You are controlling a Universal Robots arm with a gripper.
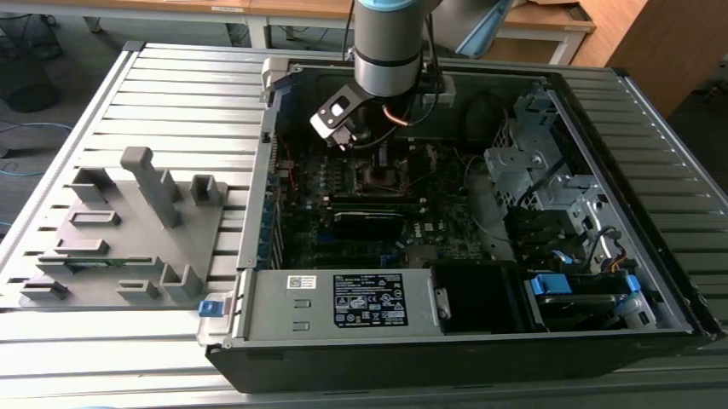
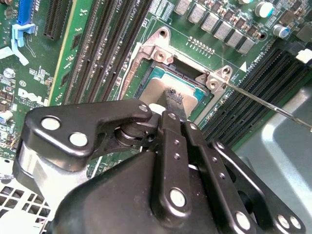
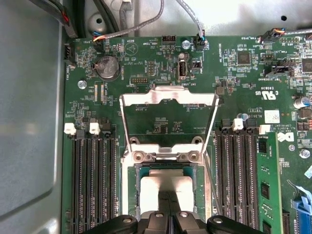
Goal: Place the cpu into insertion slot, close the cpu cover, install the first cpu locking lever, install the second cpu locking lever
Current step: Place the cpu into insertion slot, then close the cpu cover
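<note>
cpu [image 3: 152,187]: 1, in insertion slot [image 3: 130,204] | cpu cover [image 3: 168,98]: 1, raised | jaws closed, empty

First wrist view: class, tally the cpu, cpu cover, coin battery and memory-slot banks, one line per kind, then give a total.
cpu: 1
cpu cover: 1
coin battery: 1
memory-slot banks: 2
Total: 5

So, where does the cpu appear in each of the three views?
Exterior view: the cpu sits small, just under the gripper, mid-board.
First wrist view: cpu, a pale square at the gripper tip.
Second wrist view: cpu at the gripper tip.
Shared landmark: the gripper.
</note>
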